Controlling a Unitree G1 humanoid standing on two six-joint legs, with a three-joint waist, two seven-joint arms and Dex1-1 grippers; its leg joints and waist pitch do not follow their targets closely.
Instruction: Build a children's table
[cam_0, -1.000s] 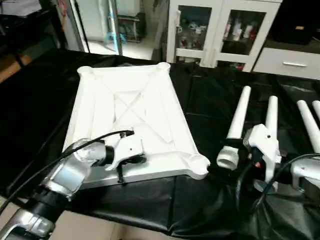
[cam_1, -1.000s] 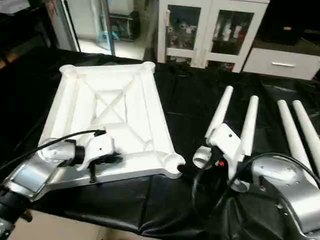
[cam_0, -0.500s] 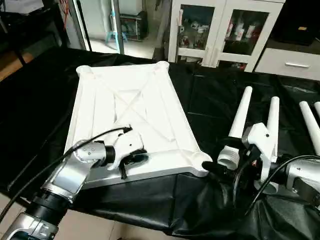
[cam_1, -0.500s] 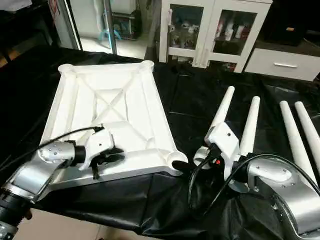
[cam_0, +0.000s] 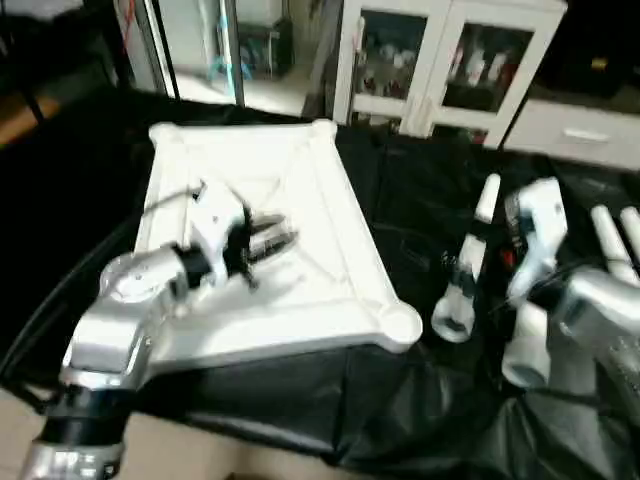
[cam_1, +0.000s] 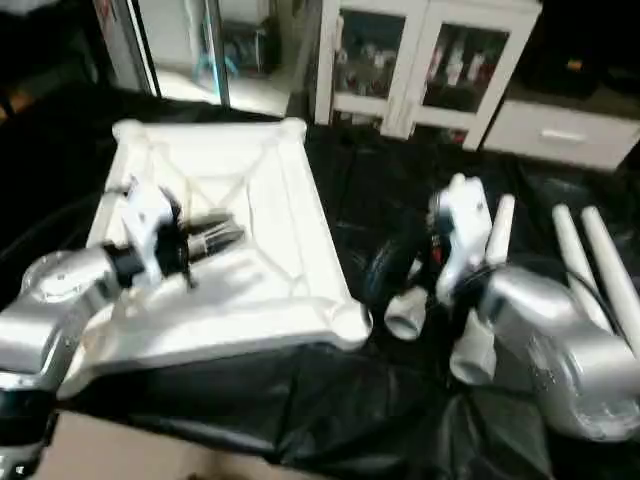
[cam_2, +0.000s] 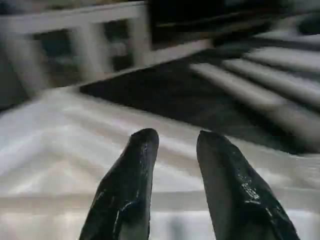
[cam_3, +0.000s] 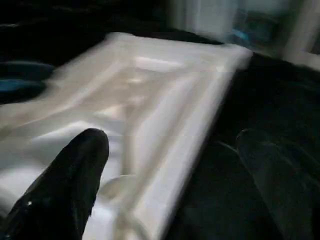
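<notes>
Children's table top (cam_0: 270, 250) is lying ribbed side up on the black-draped bench (cam_0: 400, 200) while both arms are lifting off it — left gripper (cam_0: 275, 238) over its middle, fingers (cam_2: 130, 185) slightly apart and empty; right gripper (cam_1: 385, 270) spread wide beside the legs (cam_0: 470, 260), so no leg is yet taken.

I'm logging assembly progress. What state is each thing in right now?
Tabletop: upside down on the black cloth, ribs up, near corner socket empty.
Legs: lying loose on the cloth right of the top, none fitted.
Left gripper: open, empty, over the top.
Right gripper: open, empty, raised beside the legs.
Cabinet: glass doors closed.
</notes>
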